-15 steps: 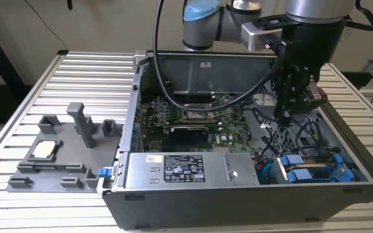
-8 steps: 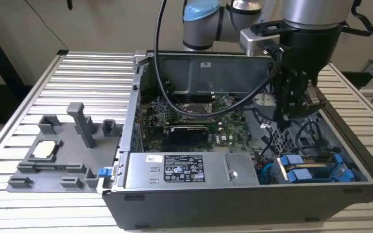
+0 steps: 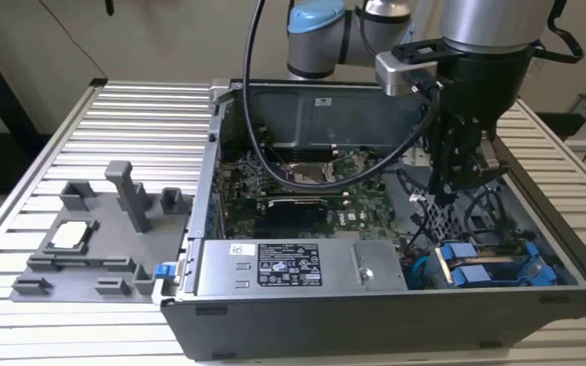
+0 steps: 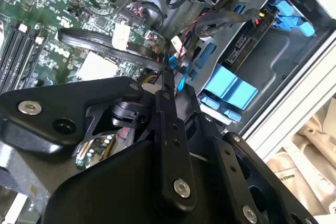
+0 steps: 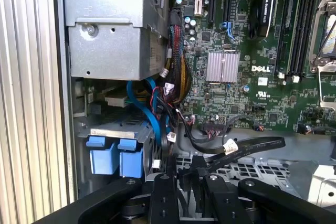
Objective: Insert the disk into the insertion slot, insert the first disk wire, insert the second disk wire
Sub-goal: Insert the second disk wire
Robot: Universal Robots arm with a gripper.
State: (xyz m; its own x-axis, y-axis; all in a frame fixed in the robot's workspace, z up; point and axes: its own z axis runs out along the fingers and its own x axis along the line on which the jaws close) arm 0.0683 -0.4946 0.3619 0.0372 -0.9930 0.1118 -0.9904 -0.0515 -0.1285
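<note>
Disk (image 3: 476, 273) in its blue frame lies low in the near corner of the case (image 3: 375, 328), at the exterior view's right, and looks already pushed into the insertion slot (image 4: 223, 22). Its blue tabs (image 5: 113, 156) face out.

So the wire steps seem to be in hand. The gripper (image 3: 457, 185) hangs above the loose wires (image 5: 168, 108) just beyond the slot, its fingers (image 5: 170, 179) drawn close together. Whether they pinch a wire I cannot tell. Plugging in will likely call for lining a small plug squarely with its socket among crowded cables.

Print shows on a black-and-white sticker (image 3: 288, 263) on the power-supply box (image 3: 375, 267), on white tags along a black flat cable (image 5: 247, 145), and on the green motherboard (image 5: 247, 77).
</note>
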